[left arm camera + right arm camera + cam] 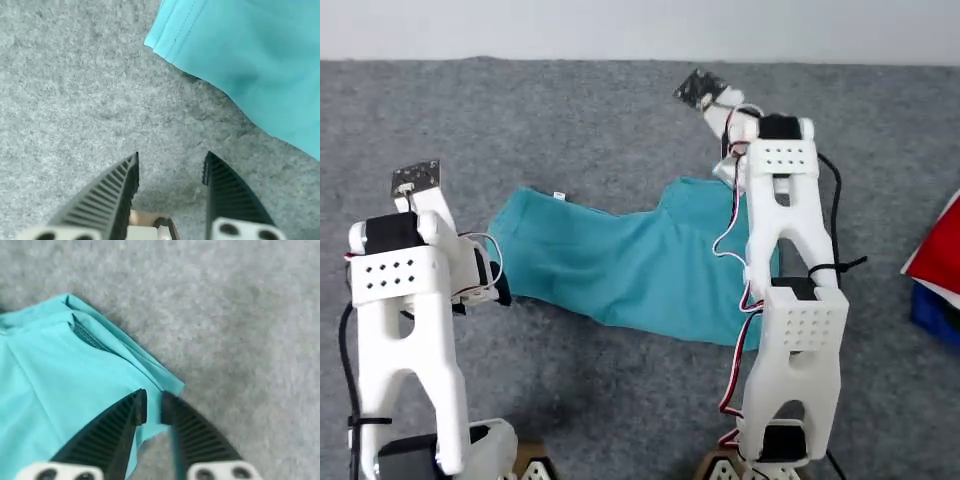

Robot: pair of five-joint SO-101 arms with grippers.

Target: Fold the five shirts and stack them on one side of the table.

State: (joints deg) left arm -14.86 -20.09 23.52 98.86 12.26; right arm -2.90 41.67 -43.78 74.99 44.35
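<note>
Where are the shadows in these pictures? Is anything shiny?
High view: a soft dark shadow lies on the table along the shirt's near edge, and I see no glare. Left wrist view: a dark band hugs the shirt's edge, and the table darkens under the open left pincer. Right wrist view: a thin shadow runs along the shirt's fold, near the right pincer; nothing looks shiny.

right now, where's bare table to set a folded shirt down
Bare felt runs beyond the teal shirt to the far edge, and near, between left arm and right arm. Crowded at the right edge: red shirt and blue shirt.
</note>
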